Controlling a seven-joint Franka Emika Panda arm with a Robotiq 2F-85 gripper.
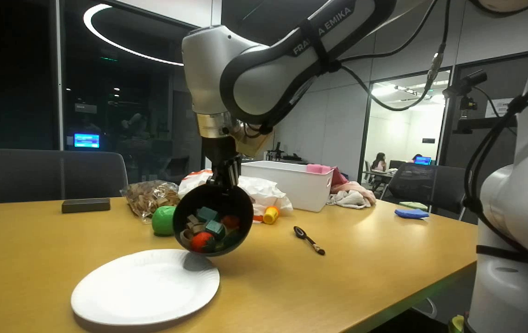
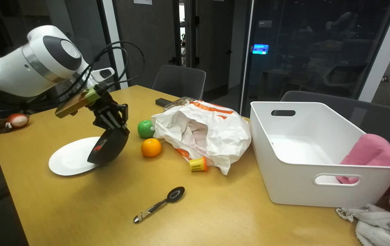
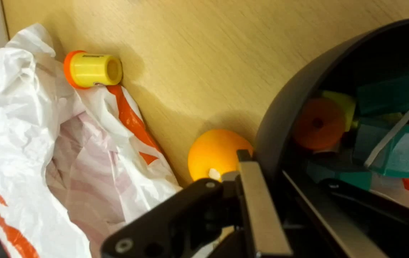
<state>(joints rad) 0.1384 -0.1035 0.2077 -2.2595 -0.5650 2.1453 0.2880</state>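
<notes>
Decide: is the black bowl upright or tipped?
Tipped: in both exterior views, the bowl opens sideways, its mouth toward the plate.

Bright ring [image 1: 89, 21] against dark glass [image 1: 148, 101] | soft shadows | wrist view slightly blurred

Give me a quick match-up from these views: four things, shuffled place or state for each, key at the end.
Things:
1. black bowl
2. spoon
3. orange
4. yellow tub

Place or state:
A. on its side by the white bag
B. next to the round green thing
C. tilted, rim gripped by the claw
D. lying on the table, apart from the other things

Pairs: 1-C, 2-D, 3-B, 4-A
</notes>
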